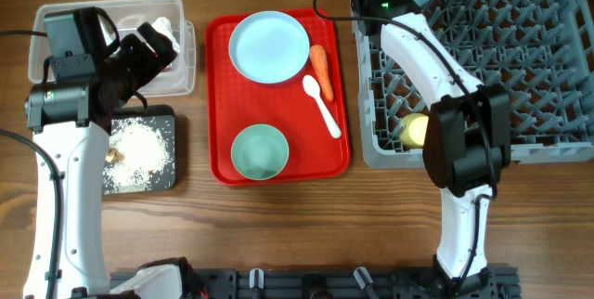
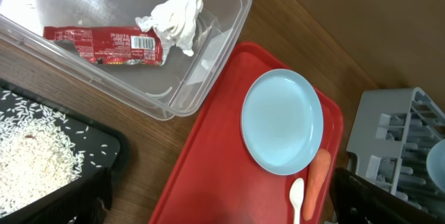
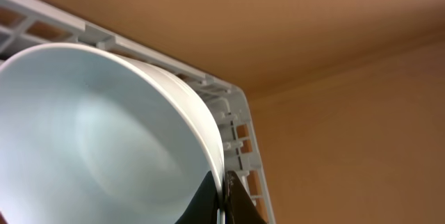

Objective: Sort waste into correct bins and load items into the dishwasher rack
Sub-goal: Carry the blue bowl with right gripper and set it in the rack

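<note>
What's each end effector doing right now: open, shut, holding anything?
Left end effector: open, holding nothing.
Right end effector: closed on the rim of the small pale blue bowl.

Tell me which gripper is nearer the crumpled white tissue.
Left. The left gripper hangs over the clear tub, right by the tissue lying inside. The right gripper is across the table at the dishwasher rack, pinching the pale blue bowl by its rim.

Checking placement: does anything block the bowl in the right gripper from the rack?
Nothing visible. The right gripper holds the small pale blue bowl at the dishwasher rack's far-left corner; the yellow cup sits apart, near-left.
</note>
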Robot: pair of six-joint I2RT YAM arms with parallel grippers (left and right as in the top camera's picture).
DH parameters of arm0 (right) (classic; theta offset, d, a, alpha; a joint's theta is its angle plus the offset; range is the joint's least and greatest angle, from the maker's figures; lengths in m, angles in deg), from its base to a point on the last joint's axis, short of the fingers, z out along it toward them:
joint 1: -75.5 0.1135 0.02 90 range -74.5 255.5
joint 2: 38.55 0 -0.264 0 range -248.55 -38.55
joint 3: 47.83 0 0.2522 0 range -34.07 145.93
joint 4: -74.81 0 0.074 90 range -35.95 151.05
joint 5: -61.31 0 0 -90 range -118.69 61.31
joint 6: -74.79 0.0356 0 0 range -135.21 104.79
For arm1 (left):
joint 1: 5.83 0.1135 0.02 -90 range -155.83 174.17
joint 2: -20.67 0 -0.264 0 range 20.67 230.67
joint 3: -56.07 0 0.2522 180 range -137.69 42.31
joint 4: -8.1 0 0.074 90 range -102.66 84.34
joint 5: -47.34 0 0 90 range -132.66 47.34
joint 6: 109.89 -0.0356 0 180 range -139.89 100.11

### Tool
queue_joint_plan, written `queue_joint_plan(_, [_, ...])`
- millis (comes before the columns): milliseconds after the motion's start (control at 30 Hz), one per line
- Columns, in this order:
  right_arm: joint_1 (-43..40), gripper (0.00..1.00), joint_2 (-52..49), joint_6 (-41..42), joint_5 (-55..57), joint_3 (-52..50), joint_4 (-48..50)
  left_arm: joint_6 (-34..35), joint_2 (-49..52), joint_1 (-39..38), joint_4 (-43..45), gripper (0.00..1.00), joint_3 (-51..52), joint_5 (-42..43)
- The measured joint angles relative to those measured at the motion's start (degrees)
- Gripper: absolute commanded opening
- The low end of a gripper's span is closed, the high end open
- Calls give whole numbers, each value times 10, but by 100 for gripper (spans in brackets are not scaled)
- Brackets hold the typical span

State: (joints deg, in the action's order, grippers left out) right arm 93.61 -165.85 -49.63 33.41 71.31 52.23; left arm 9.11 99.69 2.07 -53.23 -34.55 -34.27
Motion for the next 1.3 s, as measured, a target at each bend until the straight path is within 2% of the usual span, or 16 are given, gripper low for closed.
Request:
queue_joint_plan(533, [0,4,-5,-17,-52,0,54,0,0,0,0,100,0,0])
queue_joint_plan(1067, [6,5,-34,-43,-36,0,76,0,0,0,0,100,0,0])
queue_joint_plan(1100, [8,8,-34,-43,-35,0,76,0,0,0,0,100,0,0])
queue_joint_plan(1167, [10,19,-35,-43,-35,0,75,0,0,0,0,100,0,0])
queue_joint_plan(1300, [23,56,-38,-46,-36,0,59,0,0,0,0,100,0,0])
